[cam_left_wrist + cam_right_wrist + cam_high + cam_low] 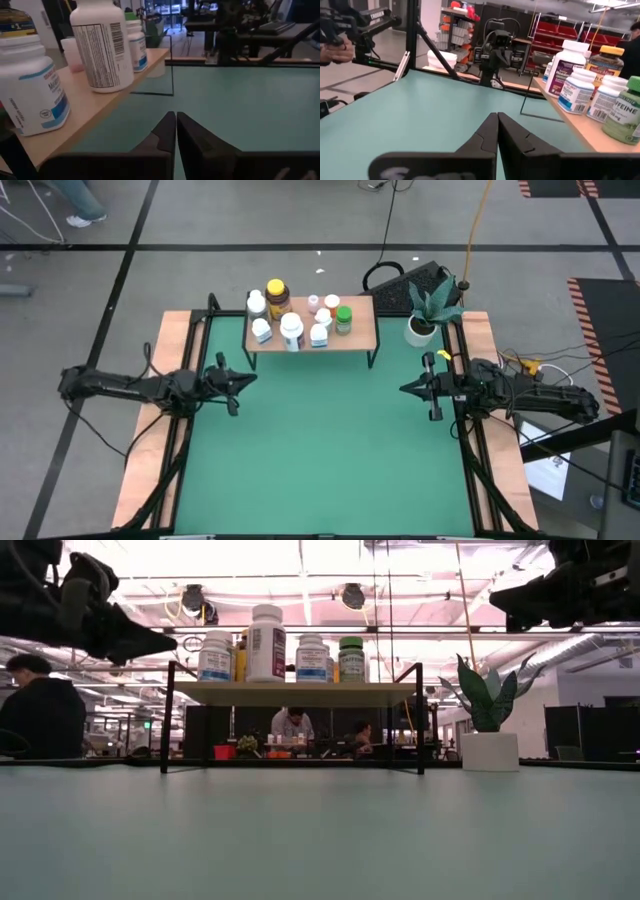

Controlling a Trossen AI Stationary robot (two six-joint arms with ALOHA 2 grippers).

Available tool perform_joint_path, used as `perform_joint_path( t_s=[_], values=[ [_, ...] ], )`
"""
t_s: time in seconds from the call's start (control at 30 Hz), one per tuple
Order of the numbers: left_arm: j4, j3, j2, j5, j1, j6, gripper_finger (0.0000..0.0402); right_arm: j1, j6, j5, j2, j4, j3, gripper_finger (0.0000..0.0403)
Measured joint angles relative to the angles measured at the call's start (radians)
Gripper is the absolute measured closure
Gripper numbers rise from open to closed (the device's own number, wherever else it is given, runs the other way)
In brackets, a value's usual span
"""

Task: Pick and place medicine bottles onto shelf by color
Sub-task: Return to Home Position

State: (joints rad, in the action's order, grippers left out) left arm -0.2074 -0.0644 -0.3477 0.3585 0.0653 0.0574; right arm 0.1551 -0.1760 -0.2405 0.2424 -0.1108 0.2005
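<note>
Bottles (291,330) are seen from above, gathered upright on the shelf (362,332), which stands at the far edge of the green mat (320,450). An amber bottle (277,292) is placed at the shelf's left rear and a green bottle (343,318) toward its right, with white ones around and between them. A plant pot (420,330) is set just beside the shelf's right end. The left gripper (243,380) is held over the mat's left side and the right gripper (405,388) over its right side. Both are well apart from the shelf, each pointed inward with its fingers drawn together.

At table height, the shelf (300,692) is seen end to end with a tall white bottle (266,642) between two blue-labelled ones, and the green bottle (351,659) to their right. The left gripper (160,642) and right gripper (505,602) are held high above the mat.

From the left wrist, the left gripper (176,114) is shown pressed closed on nothing, over bare mat, with the shelf (100,105) and the tall white bottle (102,45) close beside it.

From the right wrist, the right gripper (497,115) is likewise closed and empty. The green bottle (621,112) is nearest, and the amber bottle (604,60) is behind white ones on the shelf (590,132).
</note>
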Motion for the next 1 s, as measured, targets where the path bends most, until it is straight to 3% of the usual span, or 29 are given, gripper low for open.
perform_joint_path(
  t_s=[0.33, 0.77, 1.0],
  values=[
    [0.111, 0.029, 0.153, -0.026, -0.006, 0.008, 0.0388, 0.0, 0.029, 0.001, -0.015, 0.043, 0.0, 0.0403],
    [0.22, 0.028, 0.267, -0.028, -0.005, -0.016, 0.0387, 0.0, 0.063, 0.003, -0.223, 0.188, 0.0, 0.0403],
    [0.227, 0.027, 0.296, -0.052, -0.005, -0.014, 0.0397, 0.0, 0.14, 0.003, -0.24, 0.122, -0.08, 0.0403]
  ],
)
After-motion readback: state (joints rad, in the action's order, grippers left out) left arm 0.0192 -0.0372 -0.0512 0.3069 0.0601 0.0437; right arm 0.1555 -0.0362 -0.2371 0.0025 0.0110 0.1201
